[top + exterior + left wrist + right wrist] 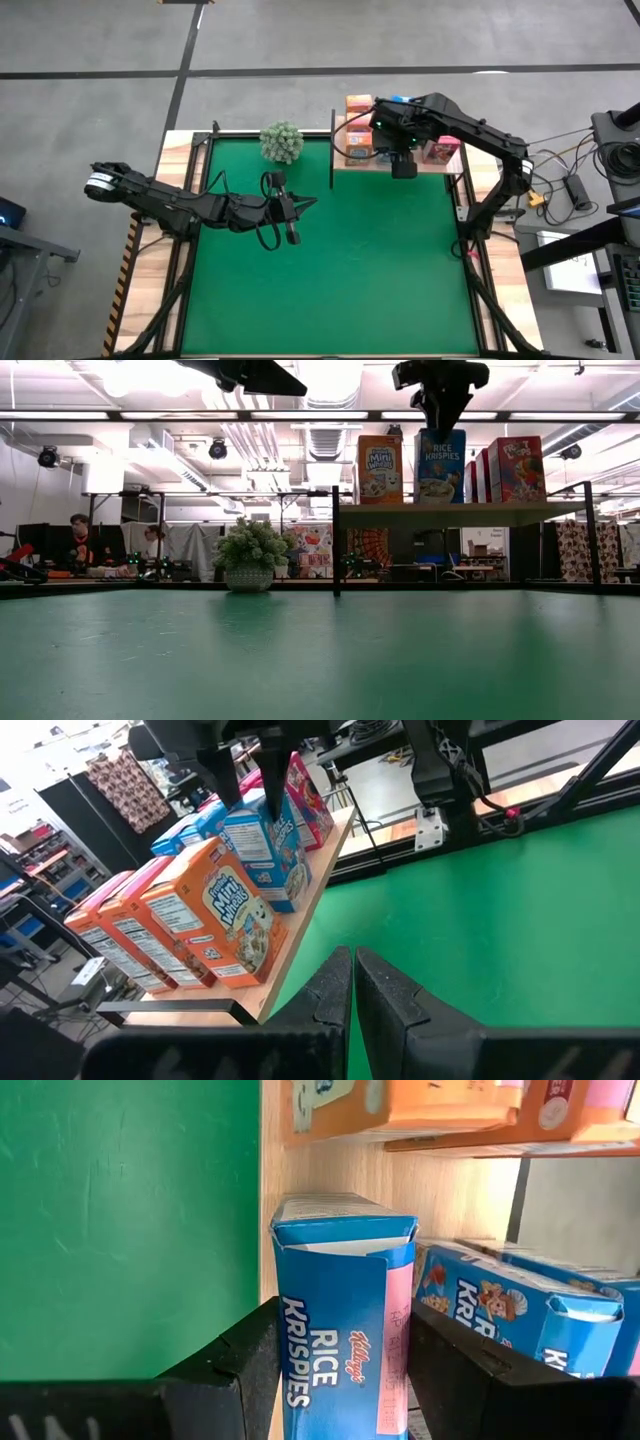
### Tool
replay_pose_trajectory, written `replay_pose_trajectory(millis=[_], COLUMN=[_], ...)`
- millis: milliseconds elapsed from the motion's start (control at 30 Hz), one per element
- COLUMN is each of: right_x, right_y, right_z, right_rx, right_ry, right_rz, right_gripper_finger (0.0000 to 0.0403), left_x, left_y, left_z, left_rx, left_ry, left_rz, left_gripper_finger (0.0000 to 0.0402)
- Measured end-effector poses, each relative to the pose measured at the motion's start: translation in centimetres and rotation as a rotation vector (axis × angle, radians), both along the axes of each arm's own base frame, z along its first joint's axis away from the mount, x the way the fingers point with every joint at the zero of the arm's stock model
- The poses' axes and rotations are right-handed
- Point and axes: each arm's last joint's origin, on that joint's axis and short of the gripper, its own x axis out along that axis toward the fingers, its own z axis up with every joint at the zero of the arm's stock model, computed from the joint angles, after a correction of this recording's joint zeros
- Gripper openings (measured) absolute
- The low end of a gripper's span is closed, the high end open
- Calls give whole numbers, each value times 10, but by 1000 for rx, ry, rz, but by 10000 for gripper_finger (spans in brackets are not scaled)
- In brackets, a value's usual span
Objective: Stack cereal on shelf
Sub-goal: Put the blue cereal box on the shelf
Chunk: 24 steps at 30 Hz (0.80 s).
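Note:
The shelf (460, 515) is a light wooden board on black posts at the mat's far right. On it stand orange cereal boxes (380, 468), red ones (515, 468) and blue ones (520, 1305). My right gripper (440, 422) hangs over the shelf, pointing steeply down. It is shut on a blue Rice Krispies box (440, 465) at the shelf's front. My left gripper (353, 970) is shut on nothing. It hovers over the green mat (340, 280), left of the shelf, and points toward it. My right gripper pinches the blue box between its two fingers, one on each broad side (300, 1370), near the box's upper end. The fingers (240, 1370) come from above, slanting down. The box stands upright with its bottom at the shelf board; whether it rests there I cannot tell.
A round green plant in a pot (282, 142) stands at the mat's far edge, left of the shelf. A black post (336, 525) marks the shelf's left end. The shelf's orange boxes (358, 140) and red boxes (440, 150) flank the right gripper. The mat stretches wide toward the near edge.

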Motion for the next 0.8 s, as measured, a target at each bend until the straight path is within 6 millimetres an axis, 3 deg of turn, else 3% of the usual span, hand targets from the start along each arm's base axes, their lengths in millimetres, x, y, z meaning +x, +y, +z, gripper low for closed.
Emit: replay_pose_trajectory(millis=[800], right_x=[-1], right_y=[-3], right_z=[0], right_rx=[8], right_ry=[-13], right_rz=[-45], right_gripper_finger=[180], left_x=[0], left_y=[1], left_z=[0], left_rx=[31], left_ry=[11], left_rz=[-4], left_gripper_finger=[0])
